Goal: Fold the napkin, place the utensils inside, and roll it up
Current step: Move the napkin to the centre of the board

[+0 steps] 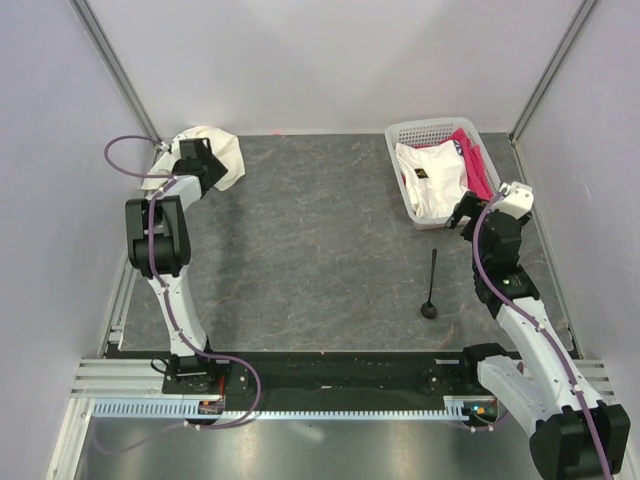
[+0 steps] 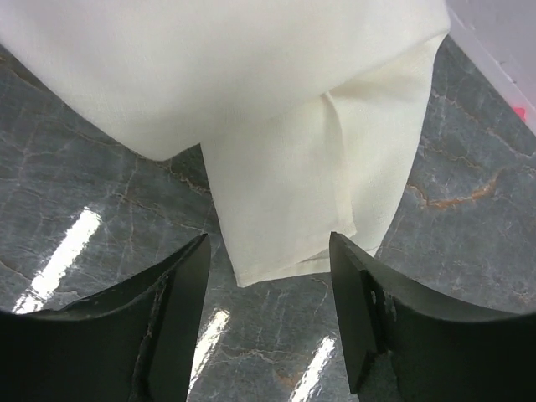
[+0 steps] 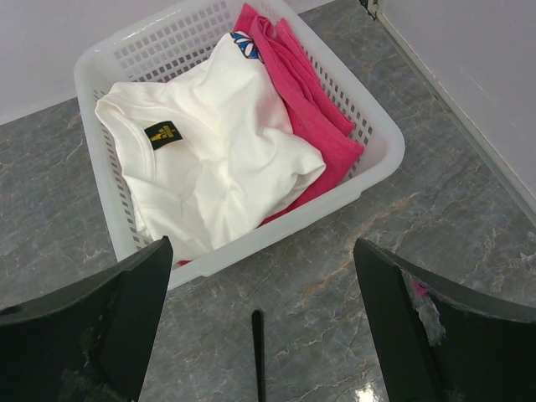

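Note:
The cream-white napkin (image 1: 222, 152) lies crumpled at the far left corner of the table; in the left wrist view it (image 2: 285, 167) fills the upper part, one folded corner hanging toward the jaws. My left gripper (image 1: 193, 163) (image 2: 268, 310) is open and empty, just in front of the napkin's edge, above the table. The black spoon (image 1: 432, 285) lies on the table right of centre, bowl toward the near edge; only its handle tip (image 3: 258, 352) shows in the right wrist view. My right gripper (image 1: 466, 212) (image 3: 264, 327) is open and empty, above the spoon's handle end.
A white plastic basket (image 1: 402, 135) (image 3: 368, 167) stands at the far right, holding a white garment (image 3: 209, 159) with a small dark label and a pink cloth (image 3: 310, 109). Grey walls enclose the table on three sides.

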Controlling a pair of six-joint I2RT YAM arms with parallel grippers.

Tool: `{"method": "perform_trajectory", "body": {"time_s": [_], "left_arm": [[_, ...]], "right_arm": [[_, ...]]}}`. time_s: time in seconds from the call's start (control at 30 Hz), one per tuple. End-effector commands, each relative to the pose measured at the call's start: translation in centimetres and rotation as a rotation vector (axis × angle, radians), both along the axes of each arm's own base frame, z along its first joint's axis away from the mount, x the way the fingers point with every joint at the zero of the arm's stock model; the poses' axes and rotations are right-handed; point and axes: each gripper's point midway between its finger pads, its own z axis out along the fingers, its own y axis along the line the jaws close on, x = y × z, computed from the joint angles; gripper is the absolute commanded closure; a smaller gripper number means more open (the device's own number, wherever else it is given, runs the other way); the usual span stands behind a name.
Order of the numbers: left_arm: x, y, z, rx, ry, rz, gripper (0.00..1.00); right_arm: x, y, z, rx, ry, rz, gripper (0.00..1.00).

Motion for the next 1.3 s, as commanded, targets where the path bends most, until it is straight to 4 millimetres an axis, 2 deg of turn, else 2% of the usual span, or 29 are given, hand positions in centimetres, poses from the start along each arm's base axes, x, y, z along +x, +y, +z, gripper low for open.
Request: {"method": "perform_trajectory", "body": {"time_s": [0.0,0.17,0.3,0.5,0.57,0.6,0.77,0.87,0.9,0.93,0.97,1.0,1.03,1.07,1.1,1.13,1.17,1.2,1.23,1.27], "left_arm": [[0.5,-0.1,0.3,-0.083,0.001,0.058,0.33],[0.4,-0.3,-0.6,-0.125,0.022,0.083,0.37],[0.7,-0.3,-1.3,-0.143,0.047,0.096,0.48],[0.8,-0.8,-2.7,-0.189,0.088,0.115,0.5],[0.6,-1.0,-3.1,-0.203,0.097,0.119,0.58],[0.5,-0.9,-3.3,-0.207,0.1,0.124,0.7],[0.3,-2.1,-3.3,-0.246,0.094,0.078,0.98],[-0.8,-3.4,-2.7,-0.299,0.065,0.049,0.98],[-0.4,-3.8,-1.5,-0.32,0.008,0.056,0.98],[-1.9,-5.1,-1.1,-0.354,-0.01,0.032,0.98],[-2.5,-5.9,-0.3,-0.371,-0.044,0.026,0.98],[-2.2,-6.9,1.3,-0.409,-0.132,0.02,0.98],[-4.9,-8.6,-0.8,-0.43,-0.095,0.014,0.98],[-5.8,-10.6,1.5,-0.448,-0.153,-0.023,0.98],[-7.7,-11.7,0.4,-0.468,-0.168,-0.02,0.98],[-9.0,-14.5,0.7,-0.468,-0.178,-0.064,0.98],[-10.0,-15.9,1.9,-0.47,-0.211,-0.093,0.98],[-12.0,-16.9,0.5,-0.457,-0.186,-0.1,0.98],[-13.4,-20.4,1.0,-0.464,-0.204,-0.18,0.98],[-14.5,-21.9,1.7,-0.47,-0.221,-0.211,0.98]], "right_arm": [[0.5,0.1,2.7,0.012,-0.065,-0.004,0.02],[0.5,0.1,2.7,0.018,-0.069,-0.006,0.02],[0.2,0.1,2.3,0.015,-0.047,-0.005,0.02],[0.1,0.0,2.5,0.013,-0.052,-0.009,0.02],[0.0,-0.1,2.4,0.014,-0.051,-0.011,0.02],[0.0,-0.1,2.5,0.013,-0.052,-0.01,0.02],[0.0,-0.1,2.3,0.012,-0.043,-0.01,0.02],[0.0,0.0,2.2,0.01,-0.038,-0.006,0.02],[0.0,0.0,2.1,0.008,-0.036,-0.007,0.02],[0.0,0.0,2.2,0.006,-0.036,0.0,0.02],[0.1,0.5,2.1,0.009,-0.034,0.027,0.02],[0.3,0.9,2.1,0.003,-0.03,0.052,0.02],[0.5,1.5,2.1,0.003,-0.029,0.086,0.03],[0.7,2.1,2.4,0.001,-0.035,0.127,0.04],[1.0,4.1,2.3,0.006,-0.032,0.24,0.05],[1.1,5.1,2.4,0.014,-0.035,0.289,0.06],[1.1,6.0,2.4,0.027,-0.032,0.329,0.07],[1.4,7.4,3.2,0.045,-0.055,0.394,0.08],[1.3,8.7,3.1,0.058,-0.048,0.435,0.08],[1.2,9.5,3.0,0.063,-0.041,0.465,0.09]]}}
